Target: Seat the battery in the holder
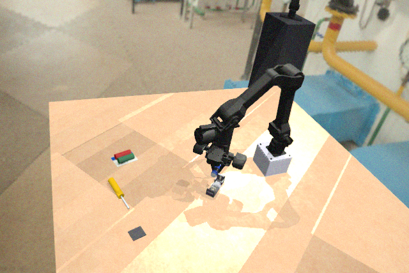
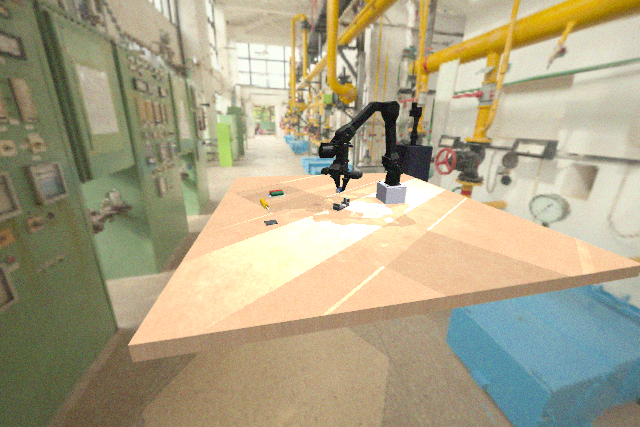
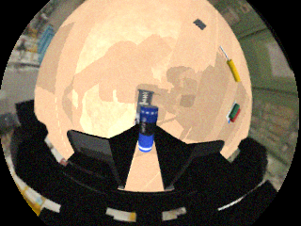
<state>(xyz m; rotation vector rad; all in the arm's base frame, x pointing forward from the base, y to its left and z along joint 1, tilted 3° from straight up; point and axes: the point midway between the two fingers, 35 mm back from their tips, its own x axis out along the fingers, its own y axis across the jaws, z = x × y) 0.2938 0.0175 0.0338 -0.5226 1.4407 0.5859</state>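
Two jaws of our gripper [image 1: 215, 170] [image 2: 339, 188] [image 3: 146, 137] clamp the blue battery [image 1: 215, 172] [image 2: 339, 189] [image 3: 148, 120] above the holder [image 1: 215, 186] [image 2: 341, 204] [image 3: 144, 98]. We should align its flat end with the spring, then lower gently, easing the terminal end beneath the lip.

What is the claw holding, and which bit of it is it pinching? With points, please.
The claw [image 1: 216, 168] [image 2: 339, 188] [image 3: 147, 127] is holding the blue battery [image 1: 215, 172] [image 2: 339, 189] [image 3: 149, 113], pinched around its middle, near the black band.
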